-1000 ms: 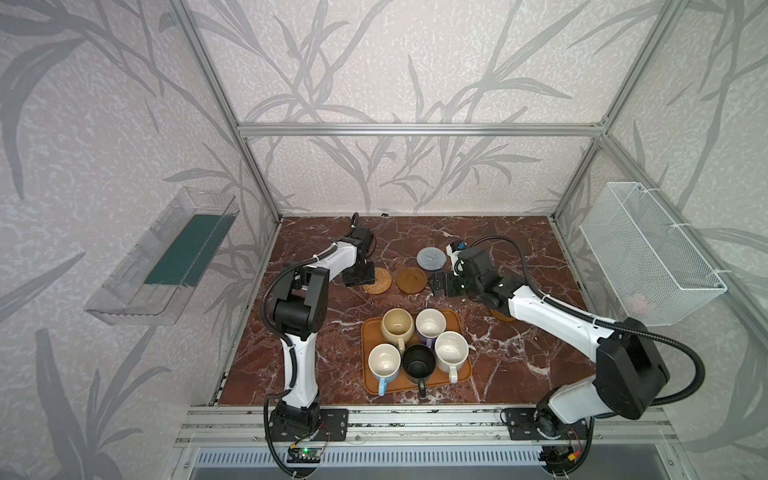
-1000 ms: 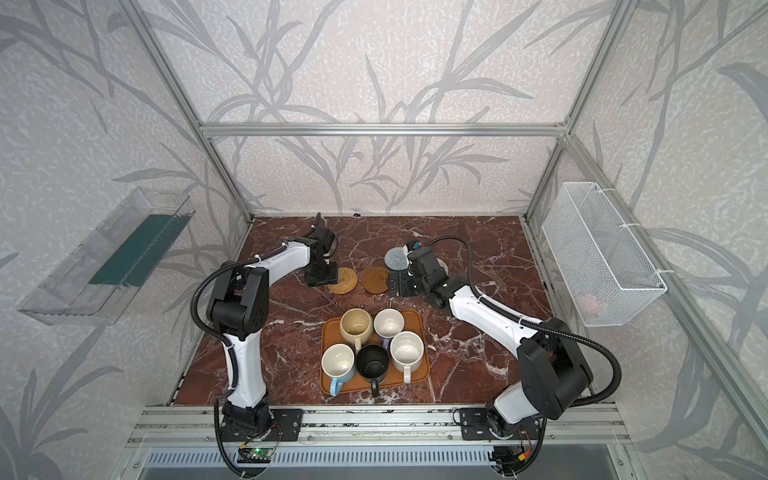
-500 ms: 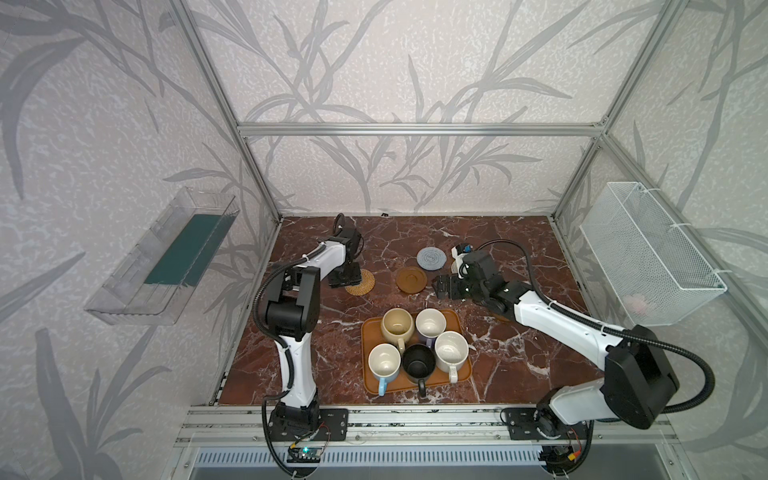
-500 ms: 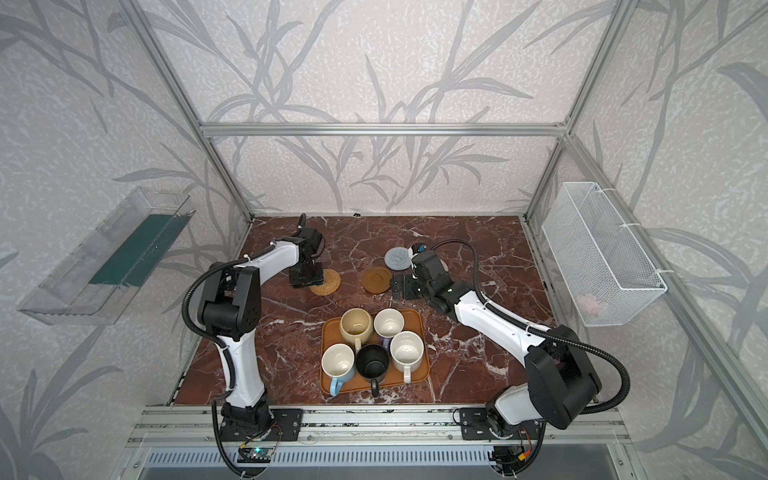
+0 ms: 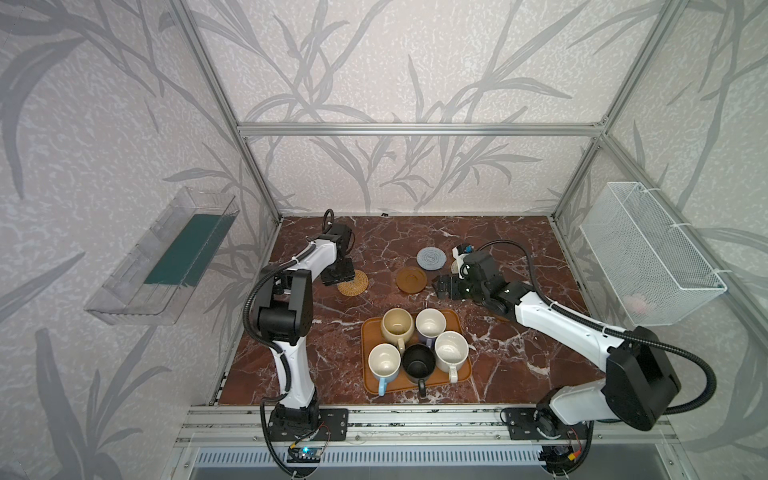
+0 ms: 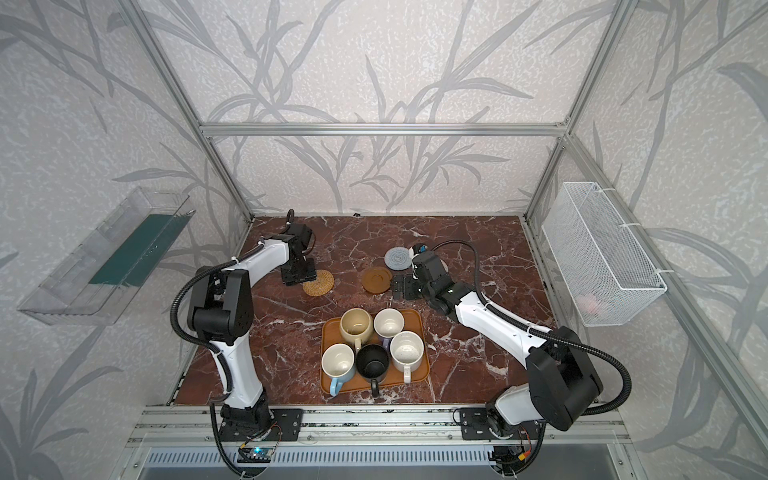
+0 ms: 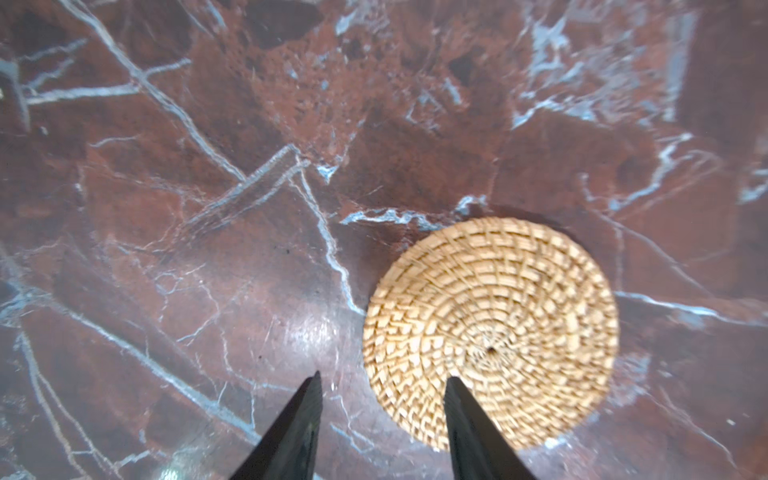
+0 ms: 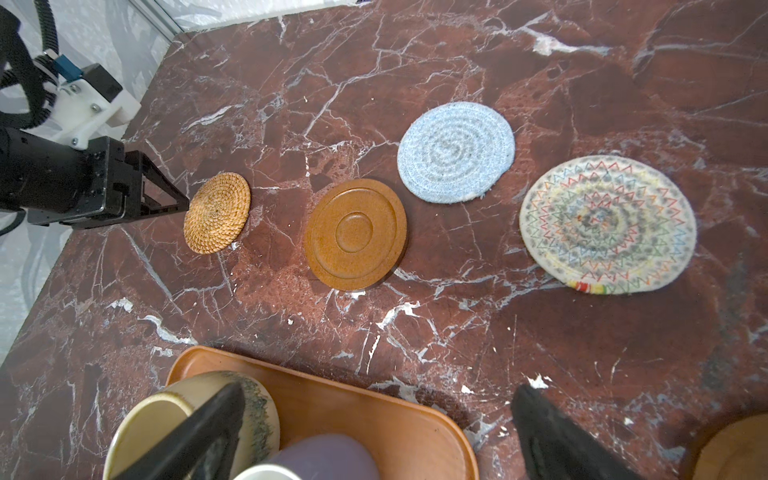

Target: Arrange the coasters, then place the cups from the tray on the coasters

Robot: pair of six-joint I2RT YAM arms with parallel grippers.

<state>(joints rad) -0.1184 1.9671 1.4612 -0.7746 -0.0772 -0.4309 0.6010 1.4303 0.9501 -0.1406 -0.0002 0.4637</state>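
Five cups stand on the orange-brown tray: beige, lavender, white, black, light blue. Behind it lie the coasters: tan rattan, smooth brown, blue-grey and cream woven, which my right arm hides in both top views. My left gripper is open, one fingertip over the rattan coaster's edge. My right gripper is open and empty above the tray's far edge.
A second brown disc shows at the right wrist view's corner. A white wire basket hangs on the right wall. On the left wall is a clear bin. Aluminium frame posts stand at the table's back corners.
My left gripper has moved left and the rattan coaster has slid left with it, away from the brown coaster. My right arm has shifted slightly to the right.
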